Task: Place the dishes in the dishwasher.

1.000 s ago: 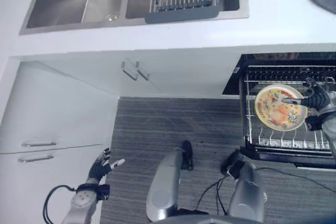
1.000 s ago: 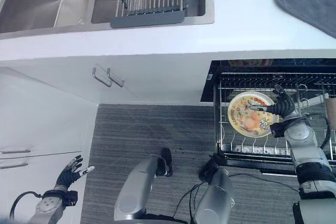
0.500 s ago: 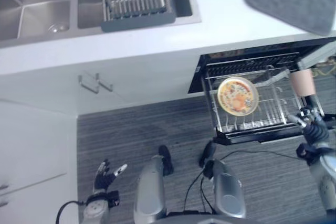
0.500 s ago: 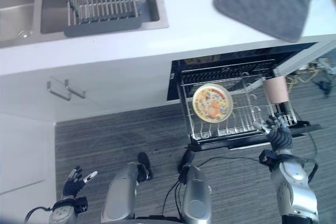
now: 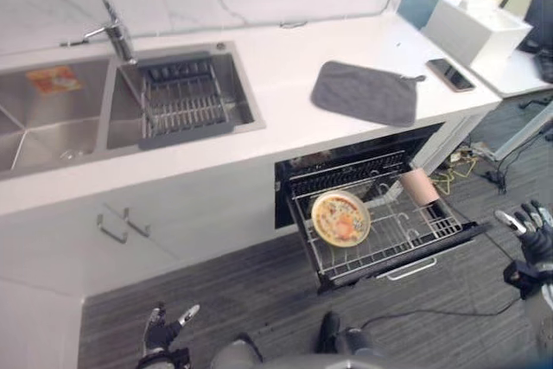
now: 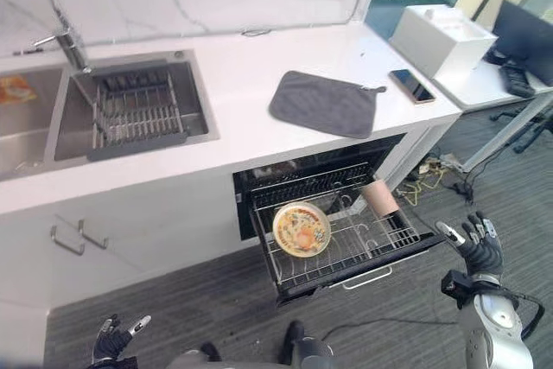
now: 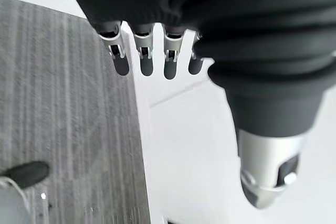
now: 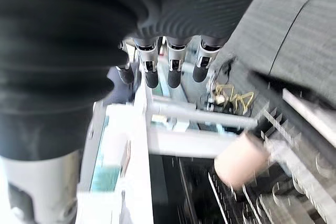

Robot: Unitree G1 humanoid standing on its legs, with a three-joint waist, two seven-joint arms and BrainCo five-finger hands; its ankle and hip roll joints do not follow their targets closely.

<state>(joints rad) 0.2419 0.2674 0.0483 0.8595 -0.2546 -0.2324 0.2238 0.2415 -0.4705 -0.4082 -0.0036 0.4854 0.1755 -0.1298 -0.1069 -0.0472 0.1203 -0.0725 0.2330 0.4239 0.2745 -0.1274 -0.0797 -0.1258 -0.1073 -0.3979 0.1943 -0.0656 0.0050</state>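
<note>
Right hand (image 6: pixel 480 249) hangs empty, fingers spread loose, off to the right of the pulled-out wire dishwasher rack (image 6: pixel 346 248). Round orange-patterned plate (image 6: pixel 301 229) stands in that rack, well left of the hand; pink cup (image 6: pixel 378 199) lies nearer it. Left hand (image 6: pixel 115 340) low over the grey floor (image 5: pixel 251 300), fingers relaxed, empty.

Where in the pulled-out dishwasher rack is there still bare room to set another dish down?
The wire dishwasher rack is bare along its front and in the stretch between the round patterned plate and the pale pink cup. It is taken at the back right, by the cup. Both robot hands hang clear of it.
</note>
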